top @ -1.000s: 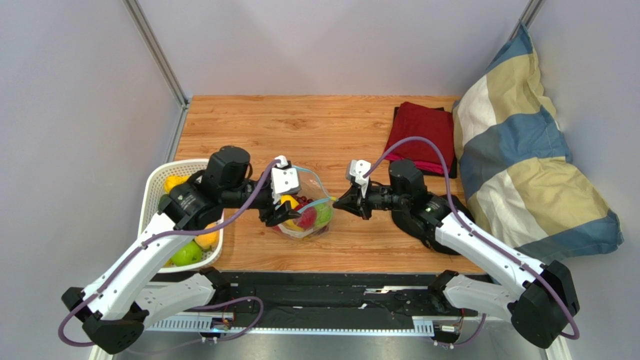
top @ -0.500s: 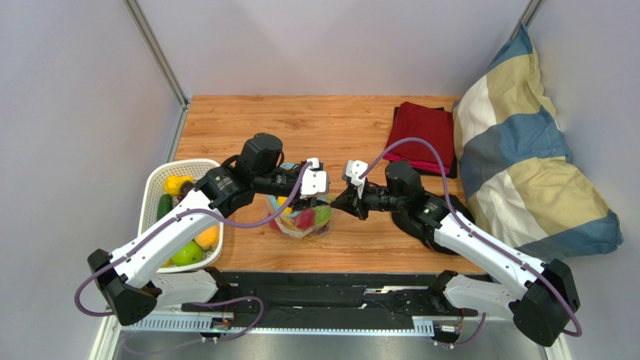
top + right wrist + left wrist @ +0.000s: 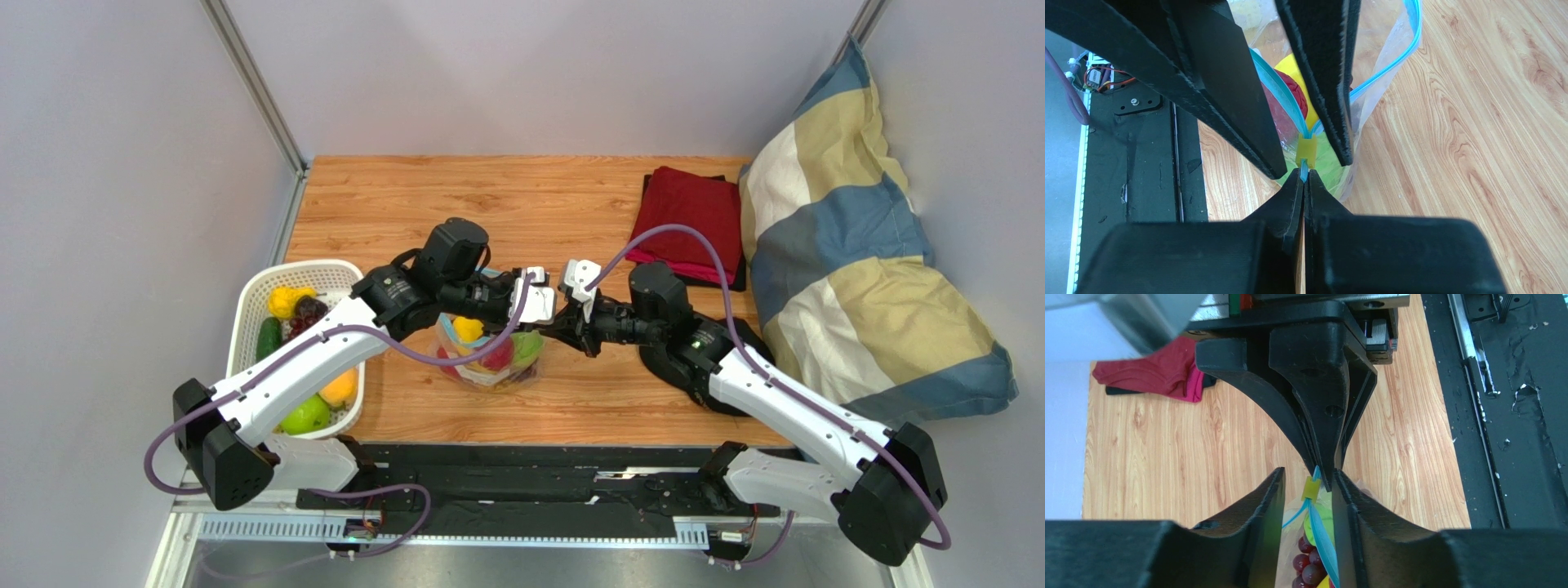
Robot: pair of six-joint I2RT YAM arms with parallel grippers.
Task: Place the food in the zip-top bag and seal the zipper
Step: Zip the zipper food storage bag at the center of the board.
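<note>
The clear zip-top bag point(image 3: 491, 361) stands on the wooden table with food in it: red, yellow and green fruits point(image 3: 493, 353) and dark grapes point(image 3: 1306, 569). Its light blue zipper point(image 3: 1326, 539) carries a yellow slider tab point(image 3: 1312, 489) at the right end, the near end in the right wrist view point(image 3: 1308, 149). My right gripper point(image 3: 1303, 174) is shut on the zipper's end just beyond the tab. My left gripper point(image 3: 1309, 474) is open, one finger on each side of the zipper at the tab. The two grippers meet tip to tip point(image 3: 550, 316).
A white slatted basket point(image 3: 249, 321) at the left holds more fruits, among them a green point(image 3: 301, 417) and an orange one point(image 3: 340, 386). A red cloth point(image 3: 687, 221) lies at the back right. A striped pillow point(image 3: 859, 270) fills the right side.
My left arm has swung right from the bag's left side to its right end, facing the right gripper. The right gripper has stayed on the zipper end.
</note>
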